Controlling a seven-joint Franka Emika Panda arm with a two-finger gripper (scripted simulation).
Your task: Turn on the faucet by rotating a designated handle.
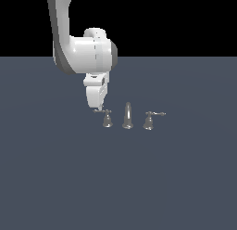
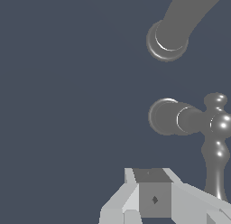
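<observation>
Right, status:
Faucet (image 1: 127, 117): three grey metal pieces in a row on the dark counter (image 1: 55, 178), centre of the exterior frame.
Handle (image 1: 107, 118): leftmost piece there, lever pointing frame-left.
Spout (image 1: 127, 115): middle piece; twin knob (image 1: 149, 120) on the right.
Fingers (image 1: 98, 108): tips right at the lever's end; can't tell opening or any grip.
Arm (image 1: 83, 53): white, upper left.

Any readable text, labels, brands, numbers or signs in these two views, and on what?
None: no words, numbers or logos show in either view.
The arm, gripper, handle, spout and twin knob are all unmarked.
The floor is plain.
</observation>
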